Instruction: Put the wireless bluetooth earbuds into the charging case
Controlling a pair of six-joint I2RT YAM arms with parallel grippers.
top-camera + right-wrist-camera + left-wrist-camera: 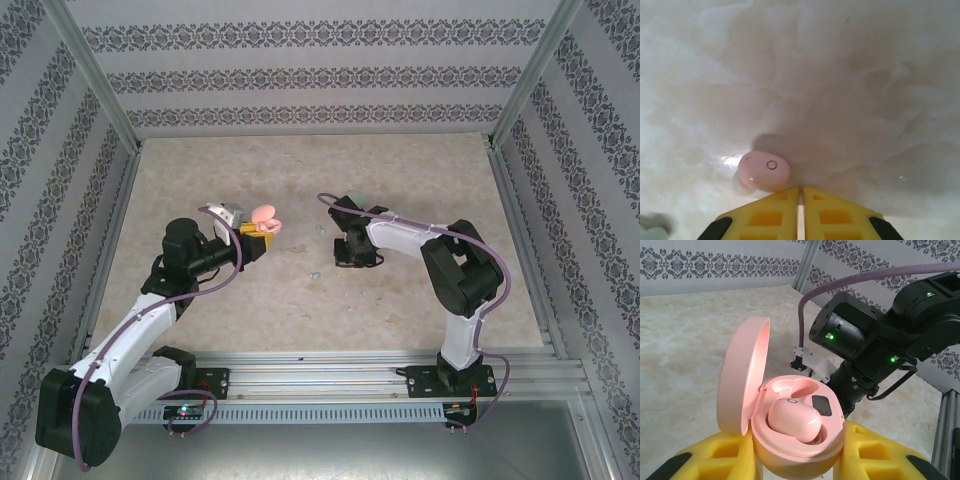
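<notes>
In the right wrist view, the right fingers were pressed together. The loose pink earbud lay on the bench just beyond their tips, a little to the left, with its long axis across them. In the left wrist view, the left fingers pinched the open charging case, in which a second earbud was seated. From above, the case was well apart, to the left of the right fingers.

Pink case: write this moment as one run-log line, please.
left tool: shut on open pink case | seated earbud: pink, in case | right tool: shut, empty | loose earbud: pink, on table beside right tool
</notes>
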